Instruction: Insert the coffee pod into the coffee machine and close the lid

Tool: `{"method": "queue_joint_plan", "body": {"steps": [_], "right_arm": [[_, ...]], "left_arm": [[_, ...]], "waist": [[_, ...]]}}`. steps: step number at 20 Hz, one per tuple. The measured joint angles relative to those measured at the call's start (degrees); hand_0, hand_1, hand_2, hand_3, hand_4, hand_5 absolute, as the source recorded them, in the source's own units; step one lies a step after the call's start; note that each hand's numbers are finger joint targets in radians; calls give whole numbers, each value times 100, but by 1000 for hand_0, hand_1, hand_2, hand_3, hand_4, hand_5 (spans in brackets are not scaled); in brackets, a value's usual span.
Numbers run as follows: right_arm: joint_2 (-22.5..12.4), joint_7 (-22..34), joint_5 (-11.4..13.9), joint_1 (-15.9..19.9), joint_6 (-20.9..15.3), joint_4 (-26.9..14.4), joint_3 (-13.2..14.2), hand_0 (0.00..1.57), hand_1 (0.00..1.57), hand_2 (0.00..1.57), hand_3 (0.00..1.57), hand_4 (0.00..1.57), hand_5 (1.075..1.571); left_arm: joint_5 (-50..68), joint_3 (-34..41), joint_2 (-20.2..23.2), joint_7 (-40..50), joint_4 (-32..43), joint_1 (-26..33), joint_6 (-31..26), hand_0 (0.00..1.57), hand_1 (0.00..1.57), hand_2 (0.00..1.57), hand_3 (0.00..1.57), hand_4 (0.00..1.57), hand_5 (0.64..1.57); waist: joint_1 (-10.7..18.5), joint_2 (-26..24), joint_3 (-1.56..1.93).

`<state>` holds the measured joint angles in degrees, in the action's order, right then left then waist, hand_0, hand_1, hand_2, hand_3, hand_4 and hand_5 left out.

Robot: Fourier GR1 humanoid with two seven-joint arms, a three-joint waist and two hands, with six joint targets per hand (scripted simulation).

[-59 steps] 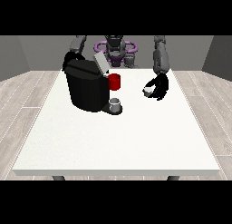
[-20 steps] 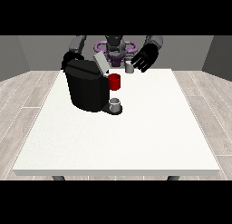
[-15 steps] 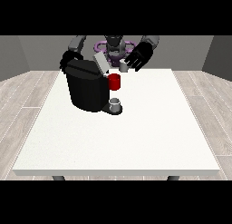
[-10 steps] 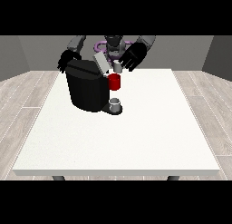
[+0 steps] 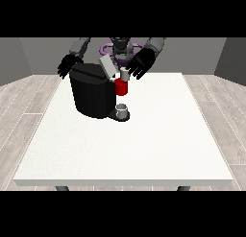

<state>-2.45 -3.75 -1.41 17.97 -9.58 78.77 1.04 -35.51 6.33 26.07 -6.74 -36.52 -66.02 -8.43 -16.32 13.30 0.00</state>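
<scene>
1. Two steps remain: the hand at the view's right (image 5: 141, 63) grasps the coffee pod (image 5: 124, 75) just above the coffee machine (image 5: 93, 91) (red holder beneath).
2. Its lid (image 5: 107, 67) stands open; the left-side hand (image 5: 67, 65) rests behind, fingers unreadable.

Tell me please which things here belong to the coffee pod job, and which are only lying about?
For the job: coffee machine; its raised lid; coffee pod, at the hand at the view's right; red pod holder.

Just there: small cup under the spout; hand at the view's left; white table.
</scene>
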Motion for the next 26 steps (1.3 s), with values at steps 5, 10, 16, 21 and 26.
{"method": "queue_joint_plan", "body": {"steps": [5,10,16,21,26], "right_arm": [[21,131,9,80,-40,84,-12,0,0,0,0,530,1571],[2,187,-27,74,-18,100,25,0,0,0,0,518,1571],[-10,87,-100,70,6,95,116,0,0,0,0,513,1571],[-24,10,-111,28,6,21,170,0,0,0,0,448,1571],[-36,47,-101,11,18,43,154,0,0,0,0,443,1571]], "left_arm": [[-54,18,-11,-20,53,-83,57,1183,1183,1251,1180,499,1571],[-110,-6,-135,-64,64,-54,159,1198,1198,1271,1200,505,1571],[-128,29,-77,-82,126,-100,59,1184,1184,1248,1186,488,1571],[-179,8,-143,27,155,-106,25,1249,1249,1282,1181,480,1571],[-177,46,-169,70,181,-126,-15,1196,1196,1240,1142,466,1571]], "waist": [[-69,88,1],[-64,101,1],[-42,148,2],[-4,112,3],[-24,103,4]]}}
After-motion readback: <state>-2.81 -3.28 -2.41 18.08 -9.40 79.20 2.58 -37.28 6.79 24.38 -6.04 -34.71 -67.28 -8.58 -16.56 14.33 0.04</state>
